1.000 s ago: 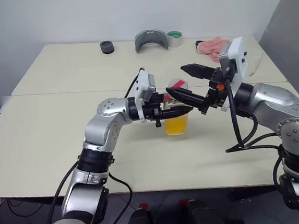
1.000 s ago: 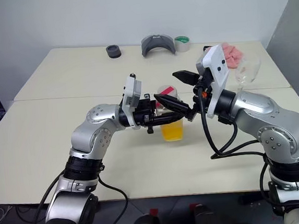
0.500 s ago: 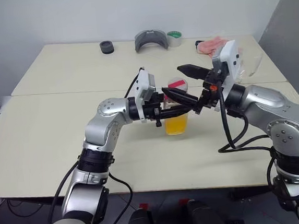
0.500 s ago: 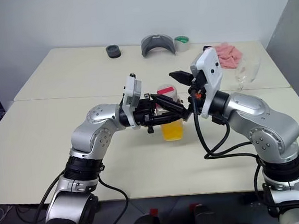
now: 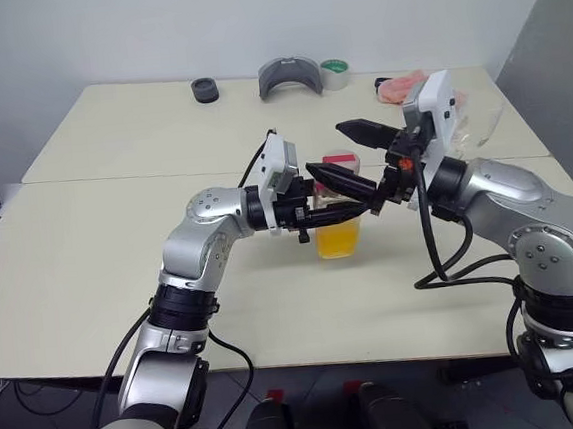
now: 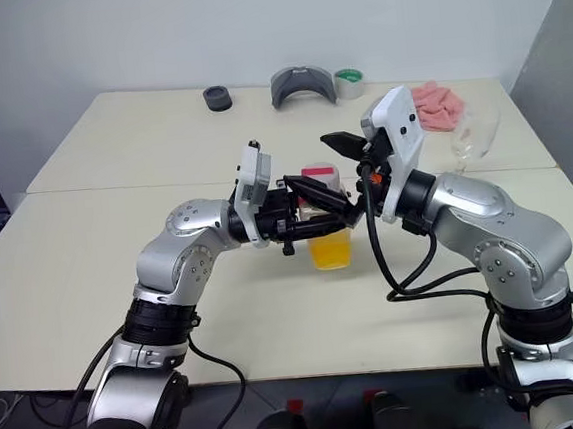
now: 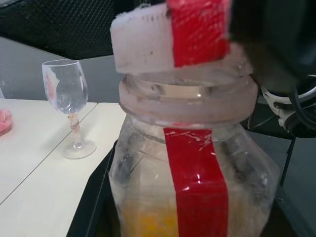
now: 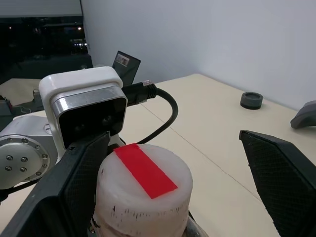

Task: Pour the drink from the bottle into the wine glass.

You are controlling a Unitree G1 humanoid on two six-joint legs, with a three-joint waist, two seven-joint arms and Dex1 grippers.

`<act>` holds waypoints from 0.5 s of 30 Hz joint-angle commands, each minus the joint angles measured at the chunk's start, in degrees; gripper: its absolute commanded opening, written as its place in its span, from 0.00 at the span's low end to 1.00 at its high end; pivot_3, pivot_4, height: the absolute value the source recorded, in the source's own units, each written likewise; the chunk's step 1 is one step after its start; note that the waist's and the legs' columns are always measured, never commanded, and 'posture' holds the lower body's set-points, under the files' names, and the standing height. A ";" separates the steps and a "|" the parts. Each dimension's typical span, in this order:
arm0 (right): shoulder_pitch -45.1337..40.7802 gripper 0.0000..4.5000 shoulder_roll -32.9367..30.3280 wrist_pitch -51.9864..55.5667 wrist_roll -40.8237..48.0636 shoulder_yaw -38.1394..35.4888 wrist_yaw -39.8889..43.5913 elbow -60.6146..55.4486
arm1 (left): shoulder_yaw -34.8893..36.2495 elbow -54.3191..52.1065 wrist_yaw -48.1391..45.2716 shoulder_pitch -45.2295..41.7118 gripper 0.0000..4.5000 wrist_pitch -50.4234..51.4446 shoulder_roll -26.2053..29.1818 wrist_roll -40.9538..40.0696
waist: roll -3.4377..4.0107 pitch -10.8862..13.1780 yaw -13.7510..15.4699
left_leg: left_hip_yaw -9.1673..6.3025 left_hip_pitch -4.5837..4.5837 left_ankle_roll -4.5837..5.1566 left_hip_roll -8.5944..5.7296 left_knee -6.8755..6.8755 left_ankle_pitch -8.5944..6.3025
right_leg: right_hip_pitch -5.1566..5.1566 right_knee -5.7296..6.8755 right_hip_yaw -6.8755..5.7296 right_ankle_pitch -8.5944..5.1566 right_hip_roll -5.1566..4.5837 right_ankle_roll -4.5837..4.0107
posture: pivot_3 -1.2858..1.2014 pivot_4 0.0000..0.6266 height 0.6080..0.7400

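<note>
Here the bottle (image 5: 338, 232) is held upright above the table (image 5: 118, 239) just in front of me, its long axis vertical, the orange drink (image 5: 337, 240) filling its lower part and the red-and-white cap (image 8: 143, 195) not yet off. My left gripper (image 5: 335, 213) comes in level from the left and is clenched on the bottle's body below the neck, holding it steady. My right gripper (image 5: 356, 153) hangs at the cap from the right, released, with its two fingers spread wide: one black finger (image 8: 74, 182) is right beside the cap on the near side, the other well clear on the far side, so the cap sits between them off centre. I judge the next move is to centre and close on the cap, then twist about that upright axis. The wine glass (image 6: 471, 138) waits upright, well apart to the right, nearer my right arm.
</note>
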 commanded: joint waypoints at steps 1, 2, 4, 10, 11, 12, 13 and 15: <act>-0.11 0.99 -0.37 0.07 1.48 -1.78 0.07 -2.33 | 0.44 -3.03 -0.45 -0.70 0.42 -1.31 0.00 -0.92 | 0.00 0.00 0.00 | 0.00 0.00 0.00 0.00 0.00 0.00 | 0.00 0.00 0.00 0.00 0.00 0.00 | 0.52 0.24 1.00; -0.07 0.99 -0.45 0.30 1.95 -1.86 0.06 -2.59 | 0.41 -2.92 -0.50 -0.79 0.42 -1.36 -0.04 -0.89 | 0.00 0.00 0.00 | 0.00 0.00 0.00 0.00 0.00 0.00 | 0.00 0.00 0.00 0.00 0.00 0.00 | 0.52 0.24 1.00; -0.10 0.99 -0.48 0.88 2.99 -2.11 -0.12 -3.08 | 0.38 -2.75 -0.60 -0.99 0.42 -1.43 -0.08 -0.86 | 0.00 0.00 0.00 | 0.00 0.00 0.00 0.00 0.00 0.00 | 0.00 0.00 0.00 0.00 0.00 0.00 | 0.52 0.24 1.00; -1.02 0.99 -0.13 2.81 6.02 -2.92 -2.17 -3.93 | 0.34 -2.86 -0.70 -0.98 0.42 -1.37 0.00 -0.84 | 0.00 0.00 0.00 | 0.00 0.00 0.00 0.00 0.00 0.00 | 0.00 0.00 0.00 0.00 0.00 0.00 | 0.52 0.24 1.00; -1.12 0.99 -0.12 3.09 6.59 -3.08 -2.41 -3.99 | 0.33 -2.88 -0.69 -0.97 0.42 -1.35 0.03 -0.83 | 0.00 0.00 0.00 | 0.00 0.00 0.00 0.00 0.00 0.00 | 0.00 0.00 0.00 0.00 0.00 0.00 | 0.52 0.24 1.00; -1.18 0.99 -0.19 3.28 7.05 -3.17 -2.57 -3.98 | 0.33 -2.90 -0.67 -0.96 0.42 -1.33 0.04 -0.81 | 0.00 0.00 0.01 | -0.01 0.00 0.00 0.00 0.00 0.00 | 0.00 0.00 0.00 0.00 0.00 0.00 | 0.52 0.24 1.00; -1.22 0.99 -0.27 3.40 7.39 -3.27 -2.71 -3.93 | 0.33 -2.93 -0.64 -0.96 0.42 -1.29 0.06 -0.81 | 0.00 0.00 0.00 | -0.01 -0.01 0.00 0.00 0.00 0.00 | 0.00 0.00 0.00 0.00 0.00 0.00 | 0.52 0.24 1.00; -1.25 0.91 -0.35 3.49 7.75 -3.44 -2.71 -3.66 | 0.34 -3.00 -0.57 -0.94 0.42 -1.22 0.08 -0.81 | 0.00 0.00 0.00 | -0.01 0.00 0.00 0.00 0.00 0.00 | 0.00 0.00 0.00 0.00 0.00 0.00 | 0.52 0.24 1.00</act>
